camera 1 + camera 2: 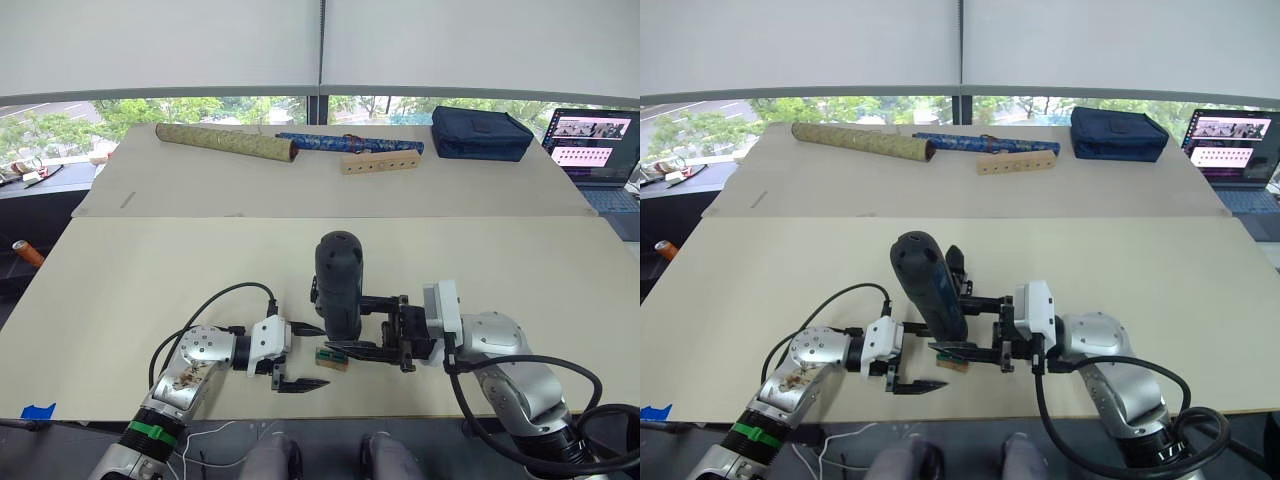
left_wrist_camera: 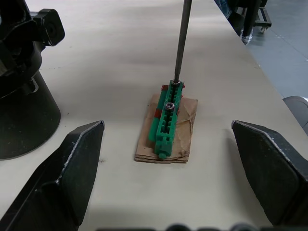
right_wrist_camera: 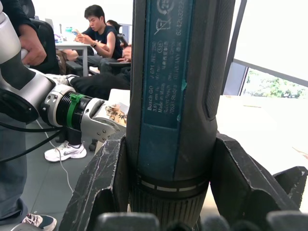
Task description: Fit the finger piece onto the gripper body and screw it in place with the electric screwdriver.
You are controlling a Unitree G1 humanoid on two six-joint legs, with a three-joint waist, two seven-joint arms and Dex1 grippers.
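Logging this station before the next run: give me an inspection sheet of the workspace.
Surface: beige table, bare around the work.
Job's things: electric screwdriver upright, bit on a screw in the green block; gripper body beside it; finger piece not made out.
Clutter: patterned rolls, wooden block, dark blue case on the far table.
Grippers: right gripper clamps the screwdriver; left gripper open, flanking the block.
Cables: black cable loops over the left arm.
Surroundings: laptop, windows, seated people.

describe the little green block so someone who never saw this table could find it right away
On the near beige table, look between the two grippers, just beside the black gripper body. The green block lies on a brown pad, with the electric screwdriver bit standing on it. Nothing else nearby is bright green except the band on the left arm.
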